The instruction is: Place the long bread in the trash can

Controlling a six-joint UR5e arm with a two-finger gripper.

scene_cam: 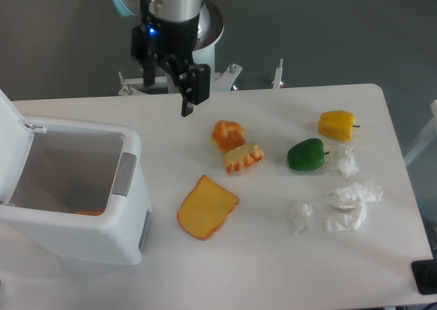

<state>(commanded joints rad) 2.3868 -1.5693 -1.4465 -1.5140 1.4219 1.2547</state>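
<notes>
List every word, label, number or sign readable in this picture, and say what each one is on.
No text can be read anywhere.
A small white sticker with a red mark sits on the robot's base column, too small and blurred to read.
The trash can, the toy foods and the table carry no visible lettering.

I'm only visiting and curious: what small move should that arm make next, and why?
Probably just lift clear and stop. The gripper hangs over the back of the table with nothing in it. An orange sliver on the floor of the open trash can looks like the long bread, though it is mostly hidden, and no long loaf lies on the table.
</notes>
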